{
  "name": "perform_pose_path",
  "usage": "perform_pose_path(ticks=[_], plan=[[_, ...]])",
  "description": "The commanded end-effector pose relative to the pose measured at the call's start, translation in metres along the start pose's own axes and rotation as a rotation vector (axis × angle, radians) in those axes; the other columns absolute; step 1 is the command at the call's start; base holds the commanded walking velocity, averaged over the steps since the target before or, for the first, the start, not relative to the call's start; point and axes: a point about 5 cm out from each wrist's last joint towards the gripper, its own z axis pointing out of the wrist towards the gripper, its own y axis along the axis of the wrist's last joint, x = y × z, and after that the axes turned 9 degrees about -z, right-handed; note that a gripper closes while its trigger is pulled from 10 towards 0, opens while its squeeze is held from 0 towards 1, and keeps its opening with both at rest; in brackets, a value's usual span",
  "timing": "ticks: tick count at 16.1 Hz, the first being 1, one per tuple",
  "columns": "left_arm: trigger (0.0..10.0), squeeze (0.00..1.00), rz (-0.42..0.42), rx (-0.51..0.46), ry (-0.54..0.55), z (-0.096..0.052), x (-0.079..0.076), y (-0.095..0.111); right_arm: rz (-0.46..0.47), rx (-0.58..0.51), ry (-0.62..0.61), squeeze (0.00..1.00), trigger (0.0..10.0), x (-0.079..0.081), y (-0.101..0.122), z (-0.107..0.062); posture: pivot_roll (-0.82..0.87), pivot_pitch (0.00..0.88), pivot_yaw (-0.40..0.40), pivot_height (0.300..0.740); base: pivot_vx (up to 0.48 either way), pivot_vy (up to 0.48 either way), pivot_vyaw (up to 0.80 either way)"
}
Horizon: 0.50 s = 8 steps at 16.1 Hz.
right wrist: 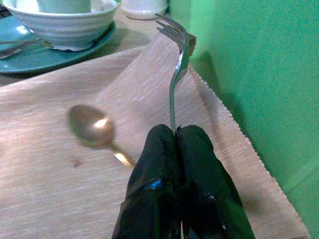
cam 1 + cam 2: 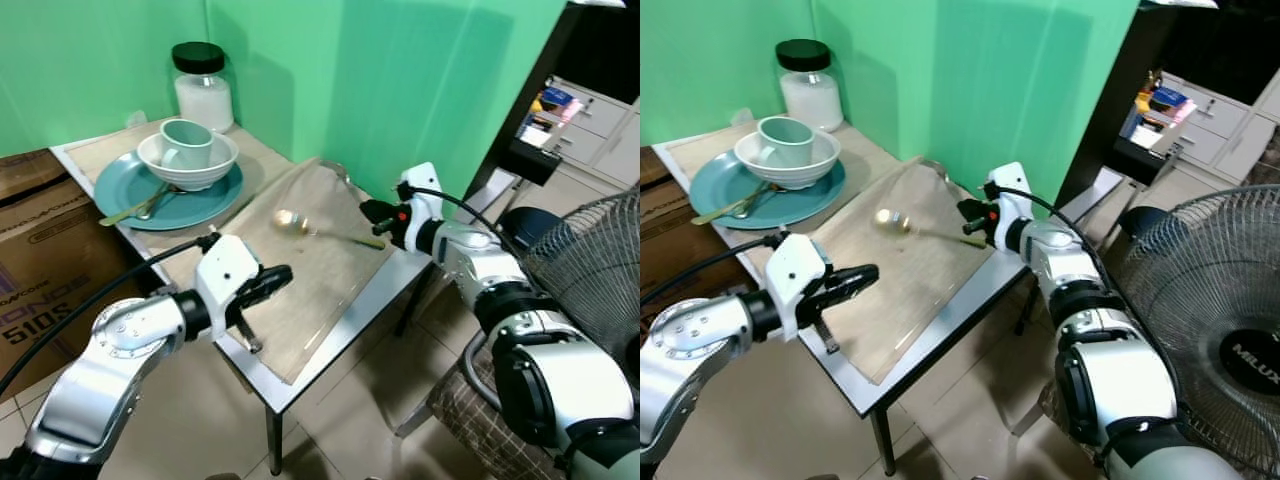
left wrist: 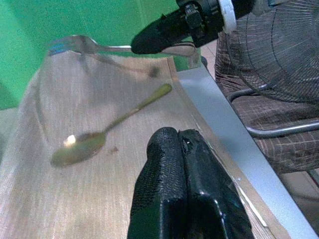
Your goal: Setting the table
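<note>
Fork (image 1: 178, 59) in right gripper (image 1: 177, 130) (pinched)

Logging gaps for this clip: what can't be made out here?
- Fork handle: right wrist view, hidden inside the shut right hand.
- Fork tines: left wrist view, motion-blurred.
- Cutlery on the teal plate: head views, partly under the bowl; type unclear.
- Jar contents: head views, too small.

A black-lidded jar (image 2: 203, 86) of white powder stood at the table's far edge. A cardboard box (image 2: 30, 250) sat beside the table; a fan (image 2: 1215, 320) stood apart.
</note>
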Motion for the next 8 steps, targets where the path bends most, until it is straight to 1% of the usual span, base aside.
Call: perform_pose_path(ticks=[1,3,4,6,8], plan=[[10.0,0.00,0.013,0.005,-0.002,0.003,-0.001,-0.001,-0.015,-0.002,-0.035,0.00,0.0,-0.006,-0.002,-0.005,0.13,0.000,-0.087,0.740,0.000,0.000,0.00],[10.0,0.00,0.020,0.002,0.005,0.006,0.000,0.000,-0.048,0.038,-0.070,0.00,0.0,-0.006,-0.012,-0.007,0.13,0.000,-0.085,0.740,0.000,0.000,0.00],[10.0,0.00,0.023,0.003,0.003,0.007,-0.001,-0.001,-0.089,0.079,-0.083,0.00,0.0,-0.005,-0.020,-0.008,0.13,0.000,-0.085,0.740,0.000,0.000,0.00],[10.0,0.00,0.027,0.006,0.005,0.007,-0.002,-0.001,-0.120,0.106,-0.099,0.00,0.0,-0.004,-0.026,-0.010,0.13,0.000,-0.085,0.740,0.000,0.000,0.00],[10.0,0.00,0.034,0.012,0.008,0.007,-0.002,-0.003,-0.164,0.140,-0.147,0.00,0.0,-0.004,-0.034,-0.011,0.13,0.000,-0.087,0.740,0.000,0.000,0.00]])
